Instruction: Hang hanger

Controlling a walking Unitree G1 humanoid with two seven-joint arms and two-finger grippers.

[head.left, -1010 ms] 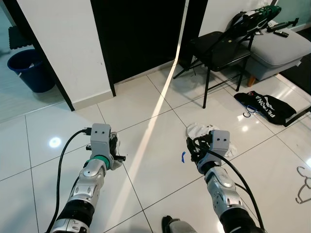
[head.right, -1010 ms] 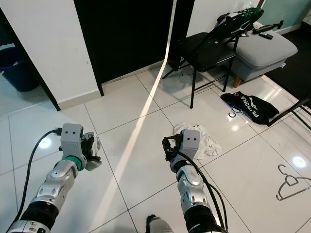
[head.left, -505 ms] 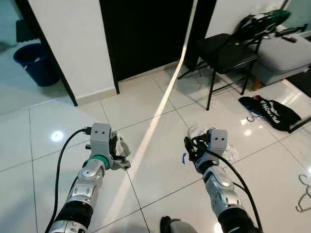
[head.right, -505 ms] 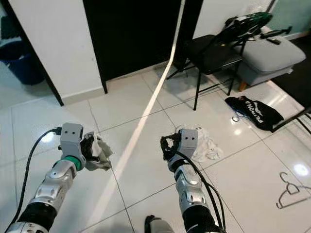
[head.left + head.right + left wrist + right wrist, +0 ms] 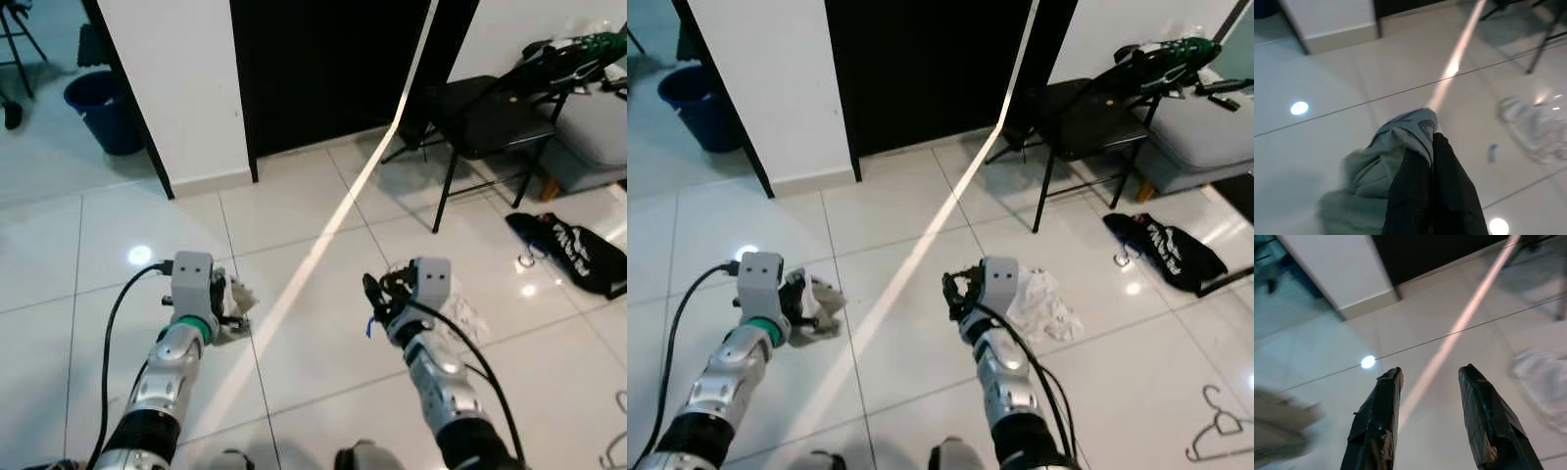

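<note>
Left claw [image 5: 1425, 161] clenched on a grey-green cloth [image 5: 1386, 161] (bunched up); right claw [image 5: 1430, 377] released above the floor [image 5: 911, 196].

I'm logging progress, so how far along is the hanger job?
Nothing is hung yet. The left gripper is shut on a grey cloth; the right gripper is open and empty. A wire hanger lies on the floor tiles, not picked up.

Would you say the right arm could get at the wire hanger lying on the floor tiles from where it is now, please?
Probably not yet. The right end effector is open and empty, but the wire hanger lies well off to the robot's right on the floor; nothing blocks it, so the robot would likely need to turn and bend.
</note>
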